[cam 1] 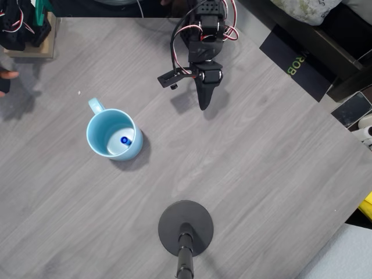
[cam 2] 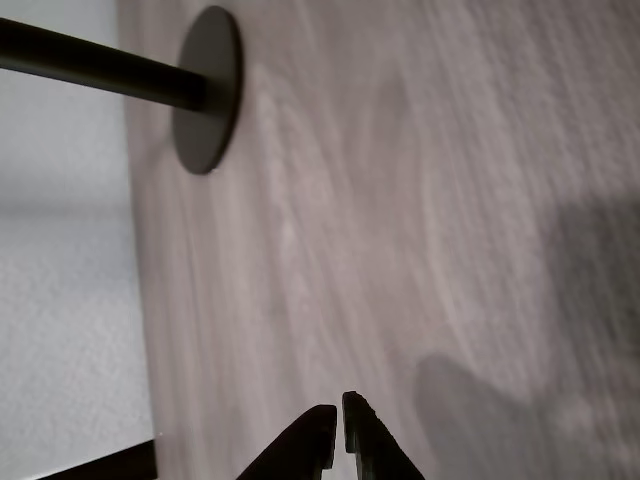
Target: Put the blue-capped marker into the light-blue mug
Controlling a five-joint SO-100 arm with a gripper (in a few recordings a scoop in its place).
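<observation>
One marker is all the task concerns, and the blue-capped marker (cam 1: 124,140) stands inside the light-blue mug (cam 1: 102,145), seen end-on in the overhead view as a small blue dot near the right inner wall. The mug sits upright at the left of the grey wooden table (cam 1: 250,174), its little loop handle pointing to the far left. By the look of it, the placing is done.

The gripper (cam 1: 203,104) hangs over the far middle of the table, well apart from the mug and to its right. In the wrist view its two dark fingertips (cam 2: 322,425) almost meet, with only a thin slit between them and nothing held. That view looks across bare tabletop toward the round black stand base (cam 2: 207,90).

Were the marker to be handled again, I judge it light, stiff and smooth, so likely to slip or swing in a loose pinch. Only its capped end is within reach, so a firm grip across the cap from straight above seems best. The mug looks glossy, heavier and breakable, and it could slide if nudged. Its rim or handle is the place to hold.
</observation>
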